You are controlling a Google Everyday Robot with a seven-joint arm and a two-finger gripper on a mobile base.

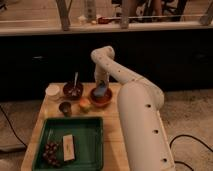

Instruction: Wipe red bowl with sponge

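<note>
No readable text, no labels or numbers — nothing legible

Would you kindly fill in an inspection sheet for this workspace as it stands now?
Surface: wooden table, carrying bowls, cups and a tray.
Job's things: red bowl near the table's far edge; blue sponge inside it.
Clutter: dark maroon bowl with a spoon; white cup; small dark cup; yellowish fruit; green tray holding a tan block and a dark cluster.
Grippers: gripper lowered over the red bowl, at the sponge.
Cables: left cable and right cable on the floor.
Surroundings: dark counter front behind the table.
</note>
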